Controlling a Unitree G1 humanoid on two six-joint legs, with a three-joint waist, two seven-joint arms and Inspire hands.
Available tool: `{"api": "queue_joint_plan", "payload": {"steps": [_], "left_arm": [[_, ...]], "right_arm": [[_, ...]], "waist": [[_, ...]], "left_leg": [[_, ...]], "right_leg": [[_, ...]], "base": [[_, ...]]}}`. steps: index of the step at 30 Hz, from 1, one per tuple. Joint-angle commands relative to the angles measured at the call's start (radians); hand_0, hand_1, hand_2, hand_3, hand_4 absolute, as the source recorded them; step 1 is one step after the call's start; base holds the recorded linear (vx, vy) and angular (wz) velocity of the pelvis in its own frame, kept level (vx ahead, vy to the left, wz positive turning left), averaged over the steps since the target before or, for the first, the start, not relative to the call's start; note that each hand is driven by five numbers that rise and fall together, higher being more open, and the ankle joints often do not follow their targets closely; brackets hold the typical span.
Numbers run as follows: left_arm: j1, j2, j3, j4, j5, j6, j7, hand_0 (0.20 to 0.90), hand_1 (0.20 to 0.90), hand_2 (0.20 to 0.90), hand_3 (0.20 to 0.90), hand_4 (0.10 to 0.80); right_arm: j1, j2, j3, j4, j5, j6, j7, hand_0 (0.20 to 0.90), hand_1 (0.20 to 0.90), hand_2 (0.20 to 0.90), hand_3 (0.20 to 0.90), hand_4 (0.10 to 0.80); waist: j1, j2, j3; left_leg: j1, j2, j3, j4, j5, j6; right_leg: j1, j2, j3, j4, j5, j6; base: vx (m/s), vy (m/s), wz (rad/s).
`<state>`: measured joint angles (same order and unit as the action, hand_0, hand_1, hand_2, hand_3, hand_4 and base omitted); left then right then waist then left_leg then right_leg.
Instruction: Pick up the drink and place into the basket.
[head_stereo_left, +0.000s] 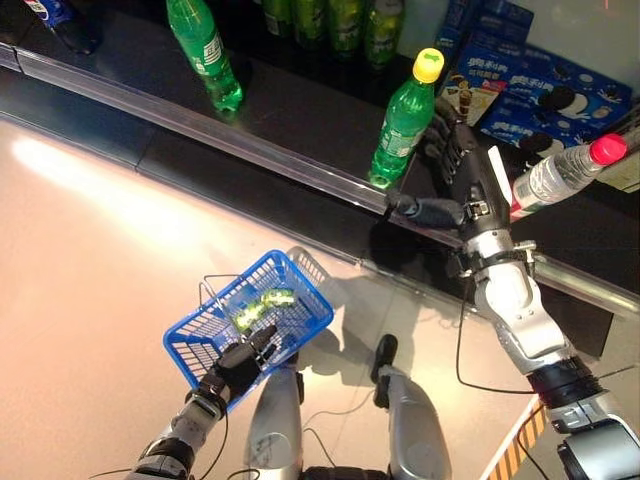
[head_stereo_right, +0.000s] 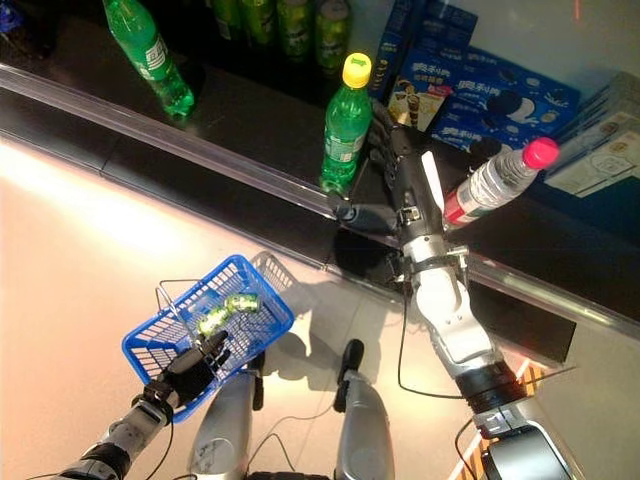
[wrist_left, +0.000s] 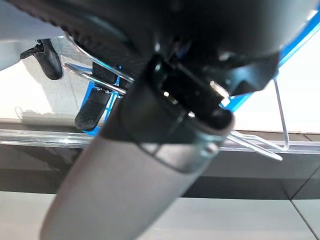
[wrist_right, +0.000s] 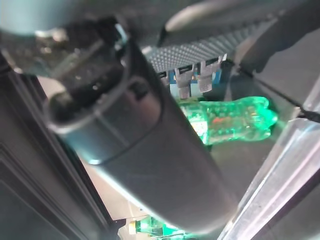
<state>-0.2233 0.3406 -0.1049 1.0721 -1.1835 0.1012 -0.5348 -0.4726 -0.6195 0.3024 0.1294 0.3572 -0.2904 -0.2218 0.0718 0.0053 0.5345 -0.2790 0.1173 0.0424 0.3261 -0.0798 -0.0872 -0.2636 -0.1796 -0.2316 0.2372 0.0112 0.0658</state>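
Note:
A green bottle with a yellow cap (head_stereo_left: 405, 118) stands upright near the front edge of the dark shelf (head_stereo_left: 300, 110). My right hand (head_stereo_left: 462, 160) is open just to the right of it, fingers straight alongside the bottle and the thumb (head_stereo_left: 425, 211) reaching towards its base. The bottle shows past the hand in the right wrist view (wrist_right: 232, 120). My left hand (head_stereo_left: 238, 367) is shut on the wire handles (wrist_left: 97, 82) of the blue basket (head_stereo_left: 195, 345), held low at the left. Green drinks (head_stereo_left: 262, 305) lie in the basket.
A clear rail (head_stereo_left: 250, 150) runs along the shelf front. Another green bottle (head_stereo_left: 205, 50) stands far left, green drinks (head_stereo_left: 330, 20) at the back. A clear bottle with a pink cap (head_stereo_left: 565, 170) and blue biscuit boxes (head_stereo_left: 540, 90) are close to my right hand.

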Motion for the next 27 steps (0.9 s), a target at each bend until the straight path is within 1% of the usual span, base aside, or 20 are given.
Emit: {"api": "queue_joint_plan", "payload": {"steps": [1, 10, 12, 17, 19, 27], "left_arm": [[0.129, -0.002, -0.052, -0.116, 0.041, 0.021, -0.104, 0.300, 0.300, 0.300, 0.200, 0.100], [0.125, 0.010, -0.058, -0.121, 0.050, 0.036, -0.105, 0.300, 0.300, 0.300, 0.200, 0.100], [0.120, 0.018, -0.064, -0.125, 0.061, 0.047, -0.100, 0.300, 0.300, 0.300, 0.200, 0.100], [0.119, 0.022, -0.066, -0.128, 0.064, 0.050, -0.099, 0.300, 0.300, 0.300, 0.200, 0.100], [0.106, 0.035, -0.077, -0.129, 0.076, 0.063, -0.093, 0.300, 0.300, 0.300, 0.200, 0.100], [0.106, 0.040, -0.094, -0.134, 0.084, 0.061, -0.100, 0.300, 0.300, 0.300, 0.200, 0.100]], "right_arm": [[-0.104, -0.024, -0.088, -0.060, 0.026, -0.051, -0.035, 0.900, 0.900, 0.900, 0.900, 0.800], [-0.162, -0.034, -0.076, -0.007, 0.052, -0.029, -0.031, 0.900, 0.900, 0.900, 0.900, 0.800], [-0.204, -0.036, -0.064, 0.030, 0.055, -0.009, -0.038, 0.900, 0.900, 0.900, 0.900, 0.800], [-0.222, -0.035, -0.059, 0.044, 0.054, -0.003, -0.037, 0.900, 0.900, 0.900, 0.900, 0.800], [-0.285, -0.038, -0.034, 0.090, 0.055, 0.016, -0.043, 0.900, 0.900, 0.900, 0.900, 0.800], [-0.364, -0.045, 0.000, 0.155, 0.128, 0.033, -0.013, 0.900, 0.900, 0.900, 0.900, 0.800]], "waist": [[0.010, 0.007, -0.077], [0.027, 0.007, -0.083], [0.043, 0.004, -0.089], [0.049, 0.003, -0.089], [0.061, 0.003, -0.087], [0.082, 0.003, -0.099]], "left_leg": [[-0.093, 0.016, -0.004, 0.089, 0.042, 0.005], [-0.100, 0.010, -0.011, 0.089, 0.043, 0.003], [-0.106, 0.006, -0.020, 0.091, 0.043, 0.000], [-0.107, 0.005, -0.023, 0.091, 0.042, -0.001], [-0.109, 0.000, -0.027, 0.085, 0.045, -0.001], [-0.090, -0.010, -0.023, 0.049, 0.052, -0.003]], "right_leg": [[0.108, -0.053, -0.011, -0.032, -0.043, 0.018], [0.130, -0.057, -0.020, -0.056, -0.036, 0.024], [0.150, -0.059, -0.033, -0.072, -0.033, 0.029], [0.157, -0.060, -0.039, -0.078, -0.031, 0.031], [0.162, -0.062, -0.047, -0.086, -0.027, 0.035], [0.189, -0.070, -0.061, -0.120, -0.019, 0.046]], "base": [[0.041, -0.009, 0.08], [0.022, -0.009, 0.04], [0.058, -0.045, 0.07], [0.009, -0.007, 0.09], [0.000, 0.000, 0.00], [0.009, 0.002, 0.03]]}}
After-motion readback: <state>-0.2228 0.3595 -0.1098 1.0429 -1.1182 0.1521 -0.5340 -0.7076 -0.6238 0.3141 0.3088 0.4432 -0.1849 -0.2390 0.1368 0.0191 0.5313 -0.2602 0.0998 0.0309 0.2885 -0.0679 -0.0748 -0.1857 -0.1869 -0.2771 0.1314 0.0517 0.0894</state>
